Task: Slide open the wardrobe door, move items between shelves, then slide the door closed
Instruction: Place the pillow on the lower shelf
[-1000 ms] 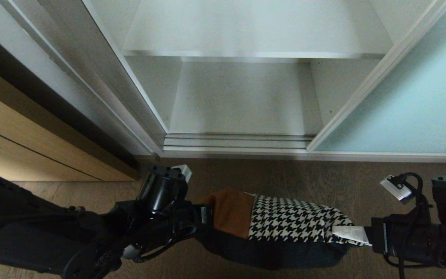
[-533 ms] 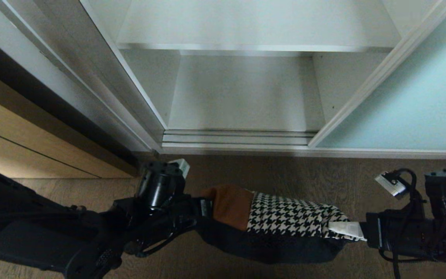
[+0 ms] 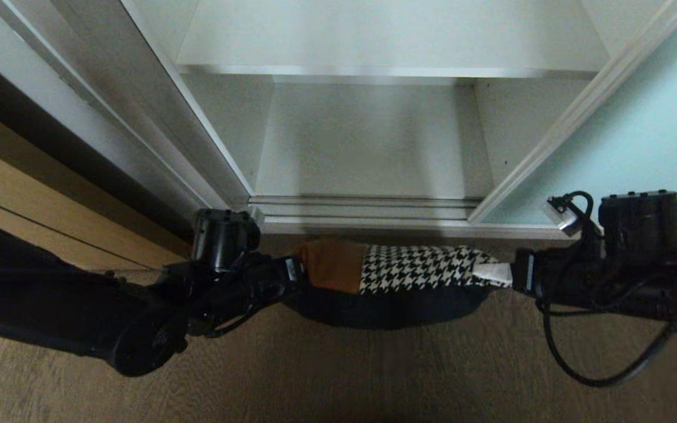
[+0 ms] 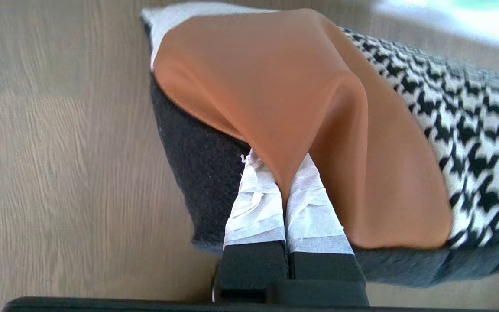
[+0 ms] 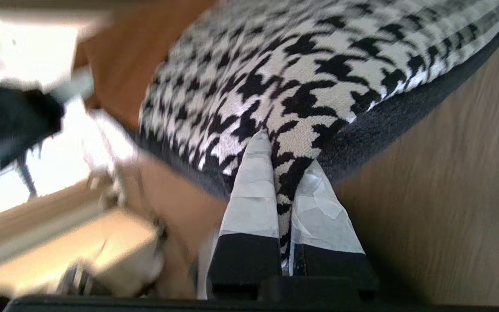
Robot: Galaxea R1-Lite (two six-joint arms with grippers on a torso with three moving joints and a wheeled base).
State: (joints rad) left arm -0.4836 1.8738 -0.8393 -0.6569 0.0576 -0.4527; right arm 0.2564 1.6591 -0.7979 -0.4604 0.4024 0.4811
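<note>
where wardrobe opens: door track ahead

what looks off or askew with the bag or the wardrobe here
Nothing stands out. The bag hangs roughly level between the left gripper, pinching its tan end, and the right gripper, pinching its houndstooth end, just outside the open wardrobe's bottom shelf. Its middle sags slightly.
</note>
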